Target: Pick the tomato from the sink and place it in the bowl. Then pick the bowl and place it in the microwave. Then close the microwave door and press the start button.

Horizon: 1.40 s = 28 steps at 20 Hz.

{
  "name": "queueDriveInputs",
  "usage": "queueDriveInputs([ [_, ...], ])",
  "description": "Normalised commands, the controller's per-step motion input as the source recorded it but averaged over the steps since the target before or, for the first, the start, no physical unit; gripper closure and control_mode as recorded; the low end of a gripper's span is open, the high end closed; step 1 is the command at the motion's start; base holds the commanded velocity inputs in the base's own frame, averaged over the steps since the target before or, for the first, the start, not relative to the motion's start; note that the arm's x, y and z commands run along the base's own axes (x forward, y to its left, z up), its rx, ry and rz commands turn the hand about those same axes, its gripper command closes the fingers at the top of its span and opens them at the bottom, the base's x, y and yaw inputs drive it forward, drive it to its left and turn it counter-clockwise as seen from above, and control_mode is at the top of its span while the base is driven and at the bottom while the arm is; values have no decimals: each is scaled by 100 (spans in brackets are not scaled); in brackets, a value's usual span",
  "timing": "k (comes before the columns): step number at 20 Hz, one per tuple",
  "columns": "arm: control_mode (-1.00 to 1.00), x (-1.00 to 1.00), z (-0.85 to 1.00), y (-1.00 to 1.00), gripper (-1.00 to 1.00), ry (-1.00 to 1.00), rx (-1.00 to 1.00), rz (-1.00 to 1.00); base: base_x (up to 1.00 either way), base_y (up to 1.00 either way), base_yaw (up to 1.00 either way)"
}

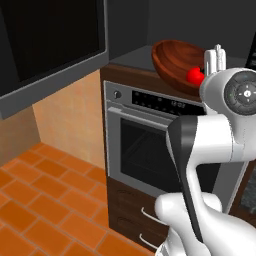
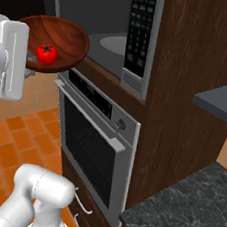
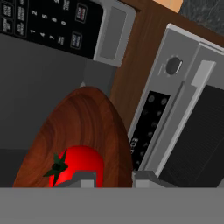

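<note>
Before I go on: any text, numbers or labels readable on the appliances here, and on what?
"2", "5", "7": white digits on the microwave keypad, among the readable ones.
Keypad words: too blurred.
Oven control strip: pale marks, unreadable.
Wooden bowl, tomato: none.

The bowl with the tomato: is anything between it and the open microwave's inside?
Nothing. In the right base view, the bowl carrying the tomato hangs just before the microwave opening, the stretch bare.

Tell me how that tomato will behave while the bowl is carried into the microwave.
The tomato is round and glossy, so it will likely roll if the bowl tips. The bowl looks tilted in the gripper already. Its shallow wall may not stop a fast roll.
</note>
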Motion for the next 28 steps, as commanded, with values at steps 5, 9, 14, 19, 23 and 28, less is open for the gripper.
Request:
queueDriveInputs([
  [5,100,0,0,0,100,0,0,0,23,22,-28],
  [9,-100,0,15,13,100,0,-5,-2,9,21,-13],
  [14,-100,3,54,-1,100,0,-8,-1,0,0,0],
  [19,-100,70,13,-38,100,6,-1,-1,0,0,0],
  [23,-100,81,0,-18,100,-2,-2,0,0,0,0],
  [28,-100,86,-2,-18,100,0,-1,0,0,0,0],
])
